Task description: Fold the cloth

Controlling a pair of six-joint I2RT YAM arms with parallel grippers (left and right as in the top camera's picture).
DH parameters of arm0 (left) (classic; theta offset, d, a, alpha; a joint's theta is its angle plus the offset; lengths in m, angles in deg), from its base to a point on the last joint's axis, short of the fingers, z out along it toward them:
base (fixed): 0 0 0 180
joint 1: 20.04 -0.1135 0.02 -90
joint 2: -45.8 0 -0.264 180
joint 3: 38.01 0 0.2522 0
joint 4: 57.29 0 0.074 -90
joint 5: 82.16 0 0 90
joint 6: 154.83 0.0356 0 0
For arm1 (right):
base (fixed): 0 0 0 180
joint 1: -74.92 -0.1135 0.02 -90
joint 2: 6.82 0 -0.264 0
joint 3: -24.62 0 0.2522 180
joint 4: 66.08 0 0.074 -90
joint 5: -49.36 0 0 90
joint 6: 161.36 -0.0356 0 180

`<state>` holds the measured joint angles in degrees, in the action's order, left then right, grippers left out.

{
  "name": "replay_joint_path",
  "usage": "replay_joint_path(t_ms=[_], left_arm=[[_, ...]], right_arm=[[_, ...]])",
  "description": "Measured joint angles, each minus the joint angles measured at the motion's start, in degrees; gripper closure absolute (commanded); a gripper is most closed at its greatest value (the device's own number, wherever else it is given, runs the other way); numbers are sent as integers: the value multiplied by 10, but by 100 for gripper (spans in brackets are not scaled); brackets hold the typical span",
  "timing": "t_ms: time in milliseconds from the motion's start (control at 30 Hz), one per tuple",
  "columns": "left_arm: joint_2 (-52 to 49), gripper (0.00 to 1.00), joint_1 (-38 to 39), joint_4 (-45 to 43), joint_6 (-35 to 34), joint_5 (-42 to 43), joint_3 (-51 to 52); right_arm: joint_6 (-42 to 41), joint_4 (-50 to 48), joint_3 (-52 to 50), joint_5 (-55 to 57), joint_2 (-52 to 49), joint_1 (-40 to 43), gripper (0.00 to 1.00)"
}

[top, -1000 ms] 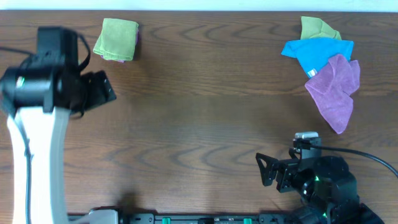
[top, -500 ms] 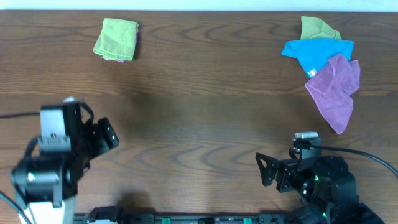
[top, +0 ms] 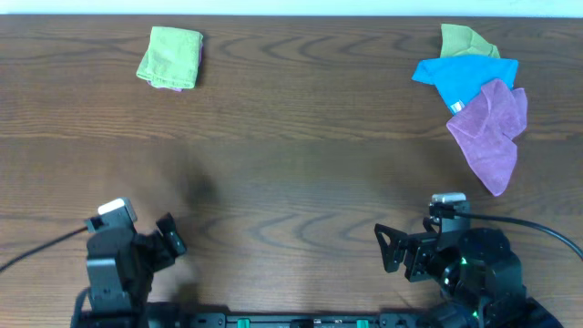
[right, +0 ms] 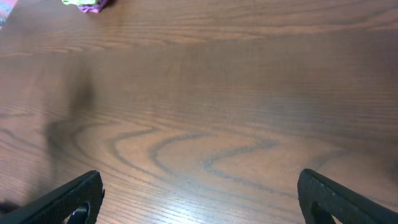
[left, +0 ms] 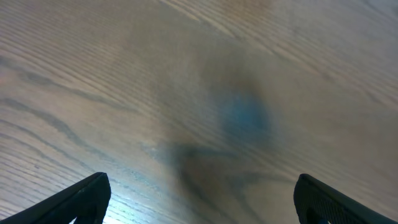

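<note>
A dark wood-grain table [top: 291,164] fills the overhead view. The left gripper [top: 171,239] and right gripper [top: 387,251] sit low at the near edge, both with fingers apart and holding nothing. A folded green cloth [top: 169,56], with a pink edge showing beneath it, lies far ahead of the left fingers. A loose heap lies well away from the right fingers, beyond and to the outer side of them: a crumpled green cloth [top: 465,41], a blue cloth [top: 465,77] and a purple cloth [top: 492,128], each overlapping the next. The step in hand looks like fetching the next piece. The purple one lies uppermost and nearest the right fingers, so it is the sensible pick. Pinching one free corner, rather than the bunched middle, should draw it clear without dragging the blue one along, and it then wants spreading flat on the bare wood between the two grippers before any fold. The left wrist view shows only bare wood between the spread fingertips, and no cloth. In the right wrist view the fingertips are likewise wide apart over bare wood, with the folded piece [right: 84,4] just visible far ahead of the left-hand finger; the heap is out of frame. By count there are four cloths: one folded and three loose, two of them green, one blue and one purple. Whether the pink belongs to a fifth I cannot tell.
</note>
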<state>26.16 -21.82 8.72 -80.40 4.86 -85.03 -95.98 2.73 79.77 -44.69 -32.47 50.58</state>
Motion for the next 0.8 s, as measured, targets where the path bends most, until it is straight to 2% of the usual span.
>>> replay_joint_path(t_ms=[333,633,800], left_arm=[[116,5,0,-3,52,0,73],[157,5,0,-2,61,0,113],[165,5,0,-2,96,1,115]], right_arm=[[0,0,0,0,0,0,1],[0,0,0,0,0,0,1],[0,0,0,0,0,0,1]])
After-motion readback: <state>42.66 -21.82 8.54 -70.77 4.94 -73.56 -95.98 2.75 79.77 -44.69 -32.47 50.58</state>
